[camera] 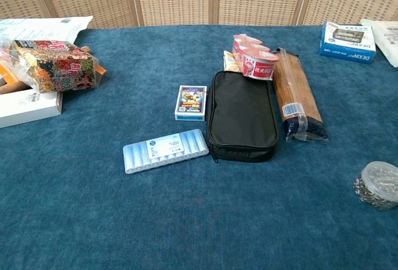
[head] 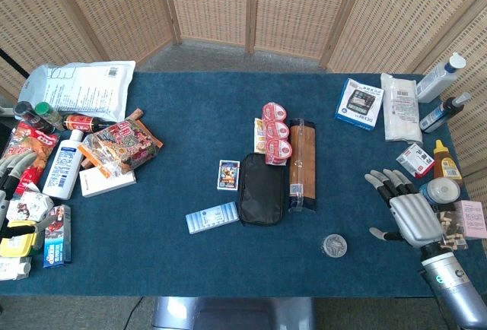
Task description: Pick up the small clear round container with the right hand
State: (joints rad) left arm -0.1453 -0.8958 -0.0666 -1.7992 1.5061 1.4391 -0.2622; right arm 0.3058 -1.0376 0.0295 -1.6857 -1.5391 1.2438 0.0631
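The small clear round container (head: pixel 334 245) sits on the blue tablecloth near the front edge; in the chest view the same container (camera: pixel 378 186) lies at the far right, with dark small bits inside. My right hand (head: pixel 404 207) hovers to its right, fingers spread and holding nothing, a short gap away from the container. The chest view does not show that hand. My left hand (head: pixel 11 178) is at the far left edge among packets, mostly cut off, so how its fingers lie is unclear.
A black pouch (head: pixel 262 188), brown long packet (head: pixel 301 164), red cups (head: pixel 275 131), card box (head: pixel 228 175) and pale blue strip (head: pixel 212 217) fill the middle. Bottles, boxes and a round tin (head: pixel 442 191) crowd the right edge behind my right hand. Snacks pile at left.
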